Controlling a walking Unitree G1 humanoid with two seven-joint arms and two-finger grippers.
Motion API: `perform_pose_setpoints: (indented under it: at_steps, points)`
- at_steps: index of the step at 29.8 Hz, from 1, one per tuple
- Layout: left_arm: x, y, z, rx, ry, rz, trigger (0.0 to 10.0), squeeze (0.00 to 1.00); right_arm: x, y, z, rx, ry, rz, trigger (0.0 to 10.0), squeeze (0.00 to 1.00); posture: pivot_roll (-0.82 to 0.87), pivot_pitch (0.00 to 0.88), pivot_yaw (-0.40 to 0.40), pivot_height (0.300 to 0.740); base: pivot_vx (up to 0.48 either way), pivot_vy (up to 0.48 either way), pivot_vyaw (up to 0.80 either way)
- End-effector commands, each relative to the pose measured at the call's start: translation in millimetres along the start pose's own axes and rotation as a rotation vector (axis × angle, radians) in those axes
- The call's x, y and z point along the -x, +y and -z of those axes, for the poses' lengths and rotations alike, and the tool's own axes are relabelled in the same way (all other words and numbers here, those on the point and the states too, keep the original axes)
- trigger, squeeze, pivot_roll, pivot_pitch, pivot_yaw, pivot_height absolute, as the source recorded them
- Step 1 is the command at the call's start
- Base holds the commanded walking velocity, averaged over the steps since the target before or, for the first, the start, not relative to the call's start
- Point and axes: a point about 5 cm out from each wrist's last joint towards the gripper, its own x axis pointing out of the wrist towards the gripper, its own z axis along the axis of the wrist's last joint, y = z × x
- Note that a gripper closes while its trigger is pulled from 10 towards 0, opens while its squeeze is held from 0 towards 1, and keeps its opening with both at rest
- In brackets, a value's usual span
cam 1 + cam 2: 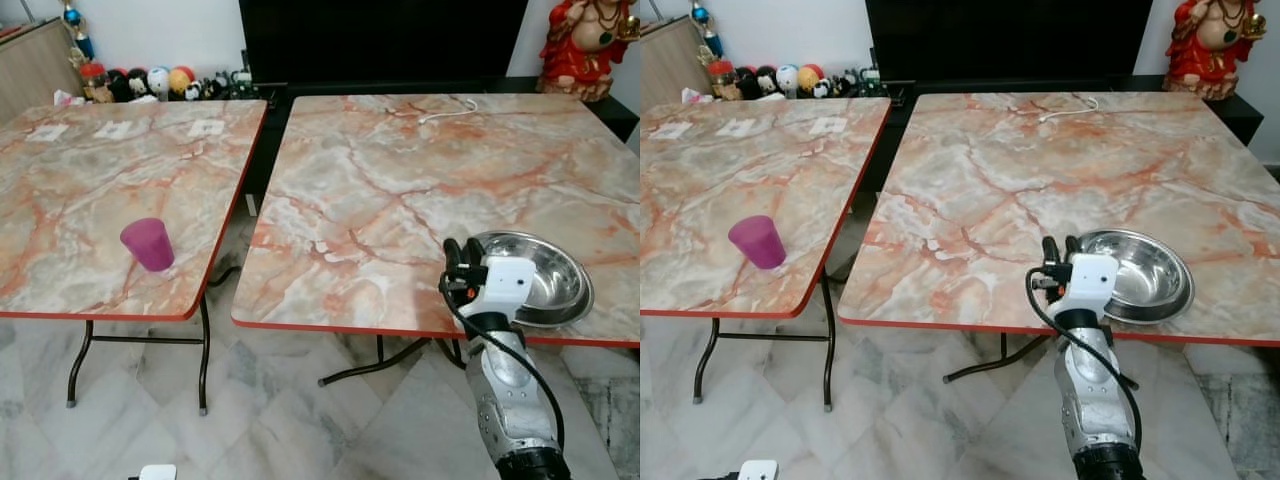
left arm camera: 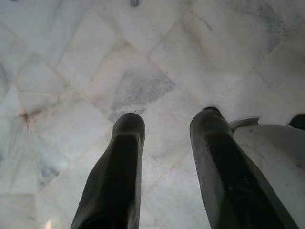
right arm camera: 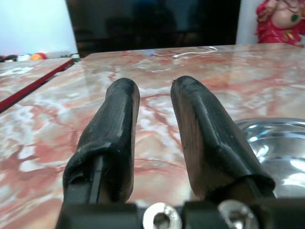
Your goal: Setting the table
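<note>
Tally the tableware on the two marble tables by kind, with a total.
Steel bowl: 1, near the front edge of the right-hand table, beside the right gripper.
Purple cup: 1, on the left-hand table.
Steel plate: 1, under the bowl.
Total: 3

A shiny steel bowl is sitting upright, empty, near the front edge of the right marble-patterned table, lower right of the head view. A purple cup is standing rim-up on the left table, lower left, near its front edge.
</note>
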Motion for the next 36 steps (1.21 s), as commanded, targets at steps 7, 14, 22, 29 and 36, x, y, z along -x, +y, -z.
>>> perform_pose_setpoints:
  at_steps: [7,14,22,29,36]
  points:
    - [1.5,7.8,6,0.027,0.042,-0.026,10.0,0.0,-1.6,29.7,-4,-0.049,-0.012,-0.082,10.0,0.0,-0.1,0.0,0.04,0.74,0.0,0.411,0.0]
    - [-0.2,9.5,0,0.022,0.035,-0.023,10.0,0.0,4.1,45.1,-3,-0.04,-0.01,-0.139,10.0,0.0,-0.1,0.0,0.041,0.74,0.0,0.48,0.0]
    - [-2.6,6.0,-8,0.018,0.019,-0.014,10.0,0.0,-0.1,52.4,-4,-0.035,-0.011,-0.153,10.0,0.0,-0.09,0.0,0.037,0.74,0.0,0.48,0.0]
    - [-0.2,-0.1,3,0.02,0.033,-0.01,10.0,0.0,-4.4,60.6,-5,-0.037,-0.01,-0.163,10.0,0.0,-0.08,0.0,0.032,0.74,0.0,0.48,0.0]
    - [2.7,2.3,12,0.025,0.047,-0.017,10.0,0.0,-5.8,65.6,-6,-0.044,-0.013,-0.175,10.0,0.0,-0.08,0.0,0.031,0.74,0.0,0.48,0.0]
